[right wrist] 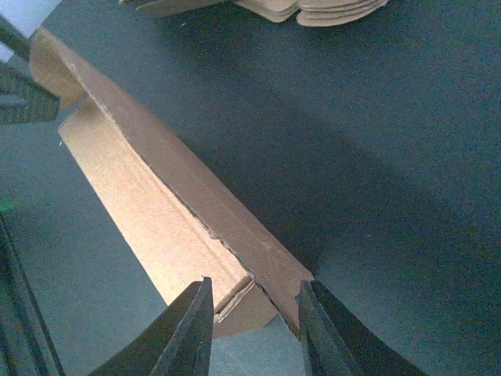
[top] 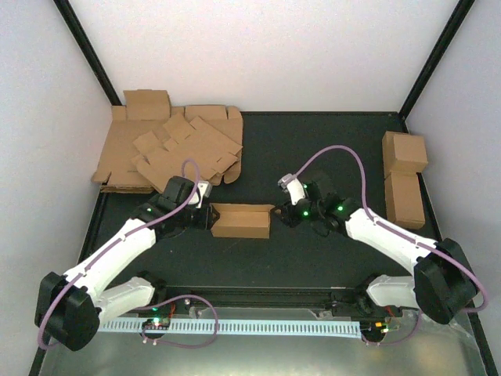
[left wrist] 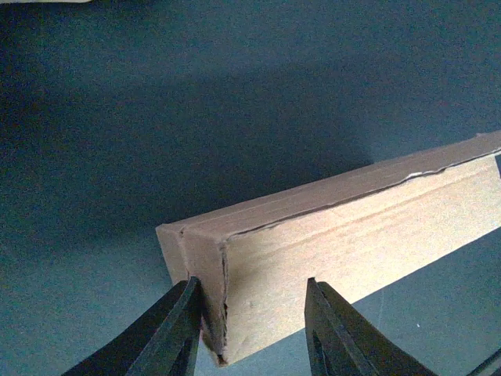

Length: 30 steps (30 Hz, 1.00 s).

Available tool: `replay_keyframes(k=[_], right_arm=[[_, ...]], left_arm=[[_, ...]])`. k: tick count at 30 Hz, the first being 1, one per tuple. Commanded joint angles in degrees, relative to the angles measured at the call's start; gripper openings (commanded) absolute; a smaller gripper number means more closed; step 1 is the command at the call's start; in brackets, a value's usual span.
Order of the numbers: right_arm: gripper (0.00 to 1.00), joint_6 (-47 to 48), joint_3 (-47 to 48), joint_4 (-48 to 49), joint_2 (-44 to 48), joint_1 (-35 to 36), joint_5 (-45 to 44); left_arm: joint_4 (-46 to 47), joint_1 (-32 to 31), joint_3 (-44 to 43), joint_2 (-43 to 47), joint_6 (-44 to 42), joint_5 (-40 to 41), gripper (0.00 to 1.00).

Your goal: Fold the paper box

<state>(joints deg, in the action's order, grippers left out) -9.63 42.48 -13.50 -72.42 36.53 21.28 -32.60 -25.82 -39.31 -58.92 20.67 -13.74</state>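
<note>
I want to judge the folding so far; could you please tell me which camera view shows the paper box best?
The top external view: the paper box shows whole, end to end. The left wrist view shows only one end and a long wall; the right wrist view, the other end close up.

Top view: the left gripper (top: pixel 209 218) tips at the paper box (top: pixel 241 222) left end sit under their own wrist, and the right gripper (top: pixel 279 213) at the box's right end is too dark and small, so I cannot read either jaw gap. Left wrist view: the box's far end runs off the right edge and the fingers (left wrist: pixel 168 345) are cut by the bottom edge; grip on the near end undecided. Right wrist view: the box's far end is blurred and partly covered at the left edge, and the flat blanks (right wrist: pixel 329 11) beyond the box are clipped by the top edge.
</note>
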Motion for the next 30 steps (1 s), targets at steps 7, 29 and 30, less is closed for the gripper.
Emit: replay_keyframes(k=[7, 29, 30], right_arm=[[0.28, -6.64, 2.21, -2.12, -0.16, 3.32, -2.42], [0.23, -9.36, 4.87, -6.83, -0.90, 7.61, -10.06], [0.23, -9.38, 4.90, -6.89, -0.83, 7.78, -10.29]], left_arm=[[-1.02, 0.26, -2.34, -0.07, 2.15, -2.77, 0.37], [-3.43, -0.95, -0.73, 0.12, 2.38, 3.28, 0.18], [-3.39, -0.98, -0.64, 0.25, 2.56, 3.28, 0.33]])
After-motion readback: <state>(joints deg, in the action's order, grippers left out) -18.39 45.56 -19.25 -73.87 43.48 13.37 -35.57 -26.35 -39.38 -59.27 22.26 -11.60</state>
